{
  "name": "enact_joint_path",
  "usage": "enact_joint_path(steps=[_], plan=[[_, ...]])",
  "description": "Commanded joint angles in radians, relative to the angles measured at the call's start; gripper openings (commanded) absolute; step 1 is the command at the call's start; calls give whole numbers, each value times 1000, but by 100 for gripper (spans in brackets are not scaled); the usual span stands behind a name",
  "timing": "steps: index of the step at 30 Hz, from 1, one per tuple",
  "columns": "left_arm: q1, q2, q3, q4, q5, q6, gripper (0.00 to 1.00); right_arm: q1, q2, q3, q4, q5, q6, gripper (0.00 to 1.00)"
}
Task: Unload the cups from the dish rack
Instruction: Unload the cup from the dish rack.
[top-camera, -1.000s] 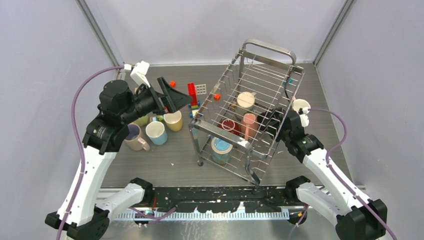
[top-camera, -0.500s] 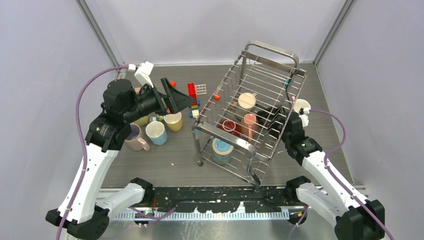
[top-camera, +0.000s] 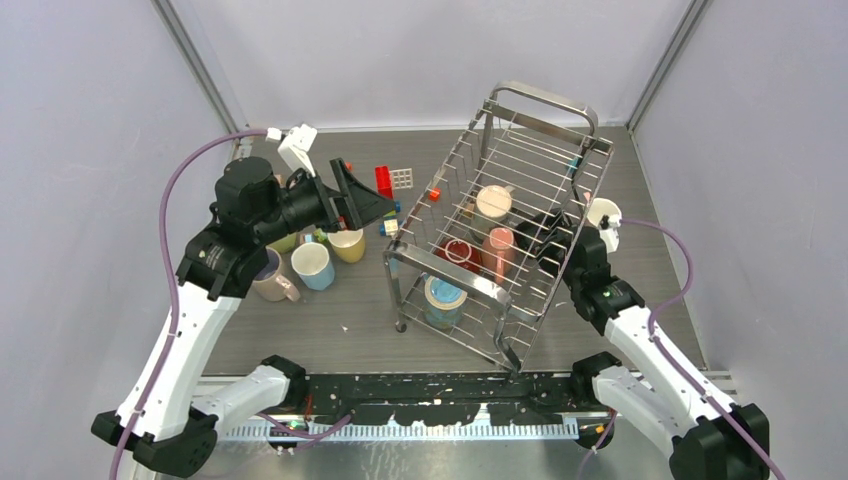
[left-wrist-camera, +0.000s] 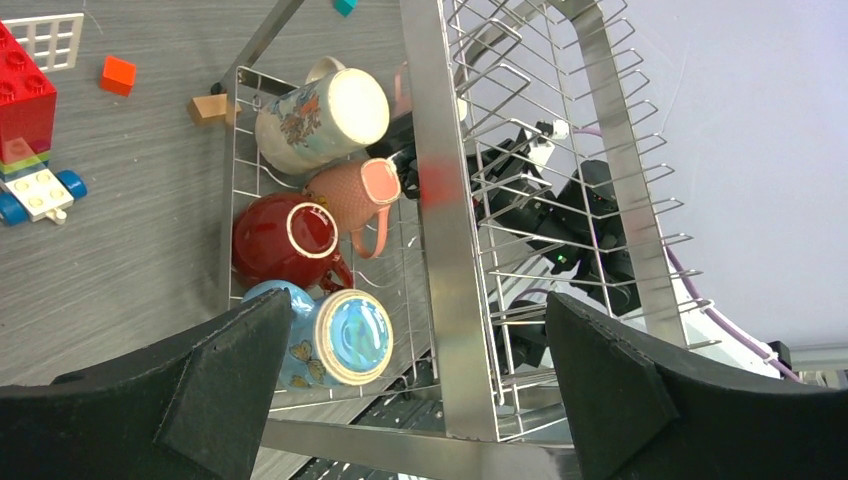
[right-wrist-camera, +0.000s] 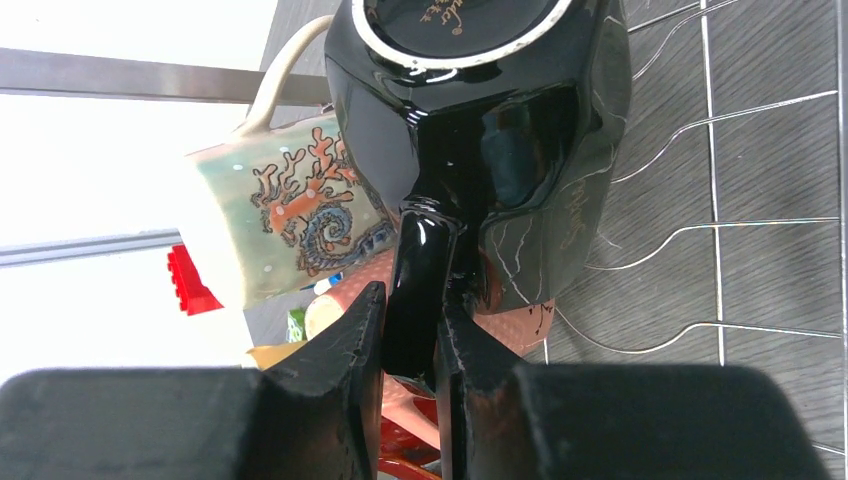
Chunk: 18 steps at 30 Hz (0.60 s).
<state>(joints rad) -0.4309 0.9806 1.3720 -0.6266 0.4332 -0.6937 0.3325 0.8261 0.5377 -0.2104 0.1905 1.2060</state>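
The steel-wire dish rack (top-camera: 530, 150) stands upright near the table's right side. Inside it lie a cream patterned cup (top-camera: 490, 200), a pink cup (top-camera: 497, 245), a dark red cup (top-camera: 458, 252), a light blue cup (top-camera: 442, 297) and a black cup (top-camera: 540, 232). My right gripper (right-wrist-camera: 412, 300) reaches in from the right and is shut on the black cup's handle (right-wrist-camera: 425, 250). My left gripper (top-camera: 365, 195) hovers open just left of the rack, and its view looks down on the rack's rim (left-wrist-camera: 440, 200) and the light blue cup (left-wrist-camera: 330, 340). Nothing sits between its fingers.
Yellow (top-camera: 347, 242), light blue (top-camera: 313, 265) and pink (top-camera: 268, 277) cups stand on the table under my left arm. Toy blocks lie behind them: a red brick (top-camera: 384, 182), a white grid plate (top-camera: 402, 178) and a small orange cube (top-camera: 434, 194). Walls close in on three sides.
My left gripper has drifted a little to the right, toward the rack, still open. The rack has shifted slightly. The right gripper keeps its hold on the black cup's handle.
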Motion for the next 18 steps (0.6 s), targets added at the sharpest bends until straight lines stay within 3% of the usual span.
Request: enact_joint_path(steps=[1, 18], plan=[[-9, -2, -6, 28, -2, 37, 100, 7, -55, 8, 108, 22, -26, 1], [-12, 4, 2, 24, -23, 40, 100, 6, -197, 74, -63, 77, -45, 1]])
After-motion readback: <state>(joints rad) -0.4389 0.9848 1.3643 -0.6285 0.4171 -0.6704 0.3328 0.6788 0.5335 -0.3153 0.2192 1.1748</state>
